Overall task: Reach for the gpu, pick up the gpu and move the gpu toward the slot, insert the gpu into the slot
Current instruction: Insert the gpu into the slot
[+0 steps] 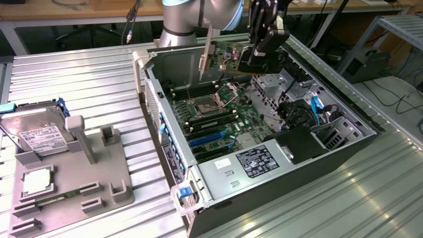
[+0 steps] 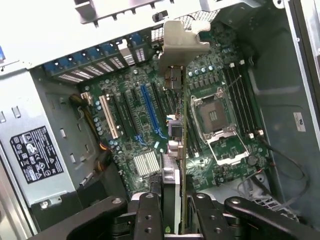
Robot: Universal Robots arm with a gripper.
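I have the jaws pinched on the gpu [image 1: 228, 57], one finger [image 2: 150, 212] on each flat face of the card. From the wrist camera I see the card edge-on, running straight out from between the jaws, with its silvery bracket [image 2: 182, 45] at the end farthest from them.

In the exterior view the jaws hang over the far end of the open computer case [image 1: 165, 114]. The card is upright just beside them, toward the exterior view's left, and raised clear of the motherboard [image 1: 221, 121]. It is not seated in anything.

Beneath the jaws I see the CPU socket [image 2: 217, 120] with its metal frame. The long blue slot [image 2: 150, 112] lies to one side of the card's edge, near but apart from it. The power supply [image 1: 254, 161] with its black label sits at the case end well away from the jaws.

Outside the case, well apart from the jaws, a hard drive [image 1: 39, 131] leans in a grey holder [image 1: 82, 173] on the ribbed metal counter [image 1: 86, 84].
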